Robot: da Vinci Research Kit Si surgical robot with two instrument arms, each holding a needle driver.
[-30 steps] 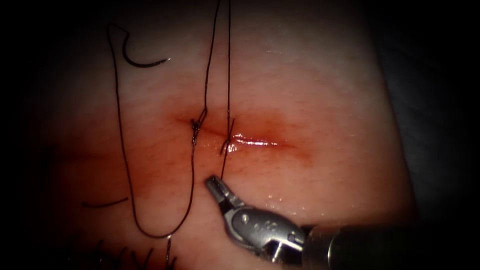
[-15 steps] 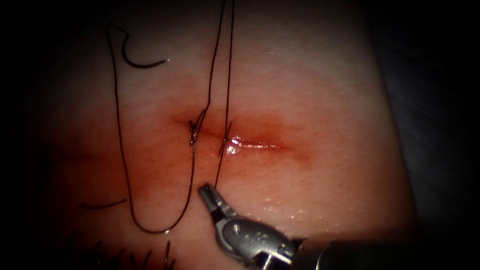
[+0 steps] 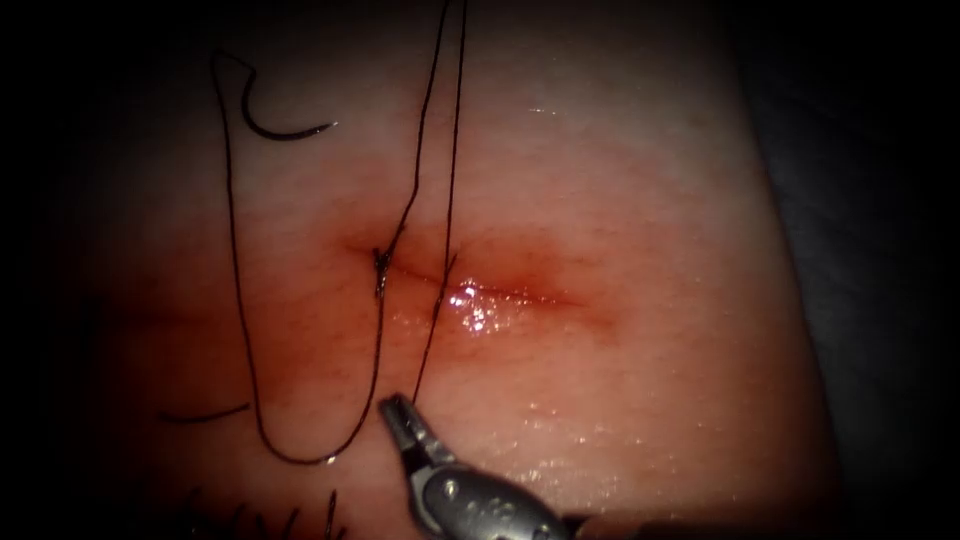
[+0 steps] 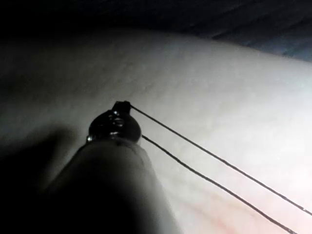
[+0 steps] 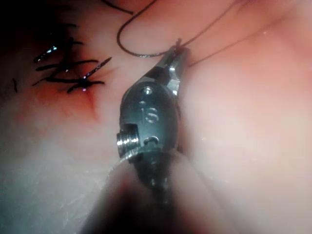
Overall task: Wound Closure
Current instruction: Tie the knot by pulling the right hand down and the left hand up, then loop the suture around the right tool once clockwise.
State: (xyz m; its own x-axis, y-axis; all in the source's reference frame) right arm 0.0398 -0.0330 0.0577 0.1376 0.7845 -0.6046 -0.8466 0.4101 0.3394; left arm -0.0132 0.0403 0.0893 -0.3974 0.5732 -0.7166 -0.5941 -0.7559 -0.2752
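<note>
Pale pink tissue (image 3: pixel 640 200) reddens around the cut (image 3: pixel 470 285), which carries glistening red fluid (image 3: pixel 480 305) above the silver right tool (image 3: pixel 395 412). Black thread (image 3: pixel 240 300) and a dark needle (image 3: pixel 285 128) contrast beyond it.

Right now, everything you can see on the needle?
The needle is a thin, dark, curved metal arc lying free on the tissue, above and left of the cut. It curves downward, its ends up, its right end tapering to a point with a small glint. The thread runs from its left end down in a long loop. Neither tool holds it and it is not in the tissue.
</note>
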